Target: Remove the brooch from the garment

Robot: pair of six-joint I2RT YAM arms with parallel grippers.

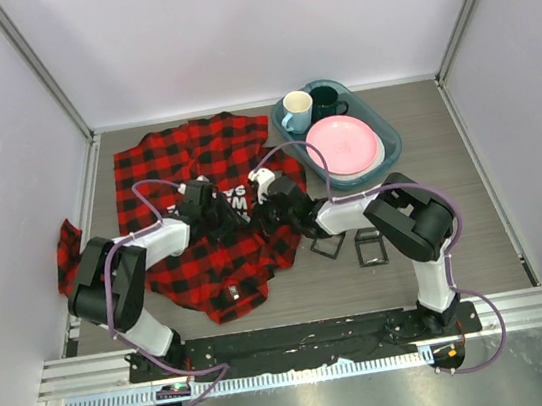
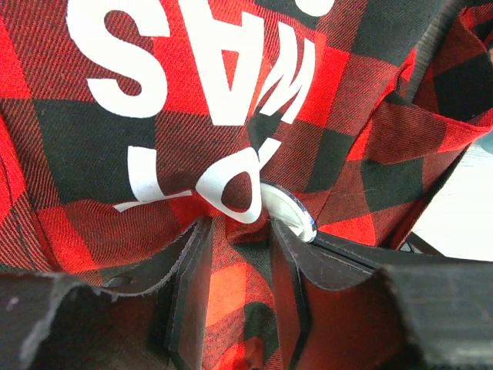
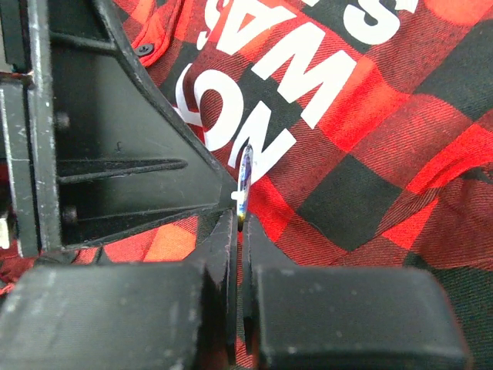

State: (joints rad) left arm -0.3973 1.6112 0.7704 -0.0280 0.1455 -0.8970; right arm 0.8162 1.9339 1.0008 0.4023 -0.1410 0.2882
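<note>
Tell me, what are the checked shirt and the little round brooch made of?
The shirt looks like soft, matte woven flannel: fine diagonal weave lines and loose folds show. The brooch seems hard and glossy, maybe metal or plastic-coated: its thin rim gleams.

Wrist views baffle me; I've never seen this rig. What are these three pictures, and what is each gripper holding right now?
Two robot arms stand bolted at the near edge of a table. The top picture looks down from above and behind them. The other two come from cameras on each wrist, so the black bars at the bottom are that arm's own fingers. On the table lie a checked shirt, two small black frames, and a tray holding a pale mug, a dark mug and a pink plate. The left gripper holds nothing, part open beside the brooch. The right gripper is shut on the brooch's rim, seen edge-on.
</note>
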